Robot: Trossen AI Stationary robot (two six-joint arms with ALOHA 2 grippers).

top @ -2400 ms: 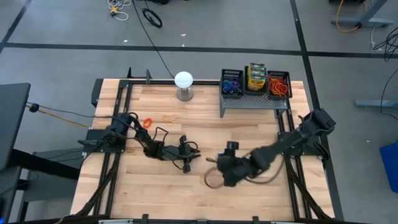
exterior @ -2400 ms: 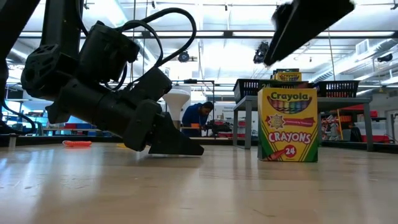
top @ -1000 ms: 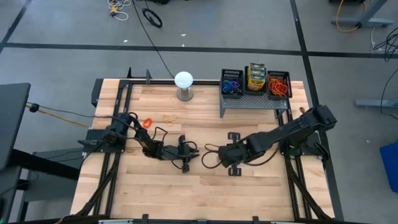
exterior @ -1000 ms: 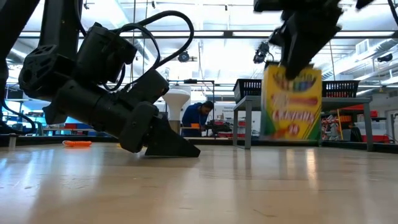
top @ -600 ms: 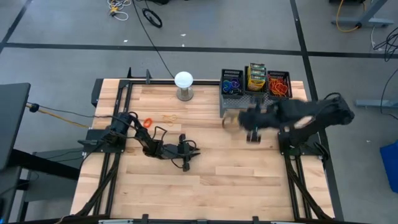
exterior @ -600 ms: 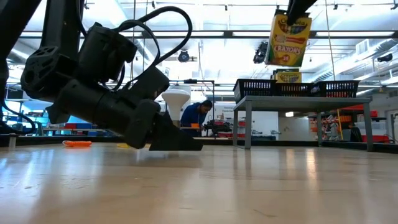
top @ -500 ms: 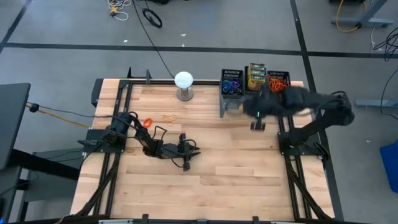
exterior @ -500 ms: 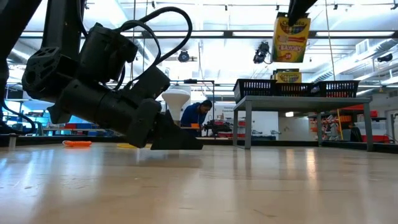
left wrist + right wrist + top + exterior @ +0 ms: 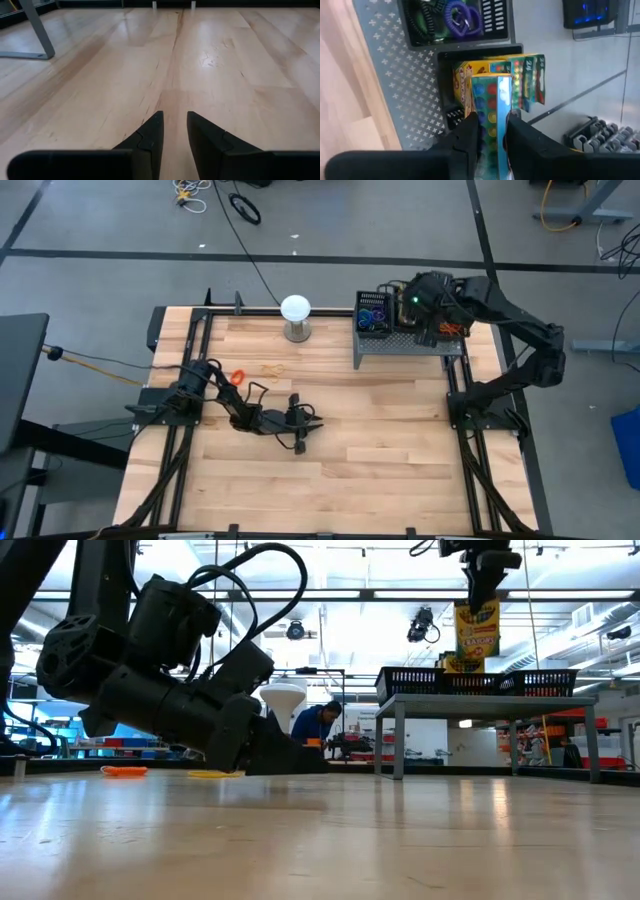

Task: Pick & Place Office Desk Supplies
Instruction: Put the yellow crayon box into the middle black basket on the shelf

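Pale wood planks of the table (image 9: 380, 440) stretched bare under me, with the grey perforated riser (image 9: 405, 344) standing at the far edge and three black mesh bins in a row on it. My right gripper (image 9: 492, 132) hung above the middle bin (image 9: 480, 50), clenched on a crayon box (image 9: 492, 117) — the box sat pinched between my two fingers (image 9: 470, 135), directly over the boxes already standing in that bin. From the low view the held box (image 9: 476, 628) hung upright, its long axis vertical, clear of the bin rims below it; the high view hid it under my wrist. My right wrist view showed the purple and dark loops (image 9: 462, 17) in the neighbouring bin. My left gripper (image 9: 174, 131) rested low at the table's middle-left, fingers slightly parted and holding nothing, just above bare wood.
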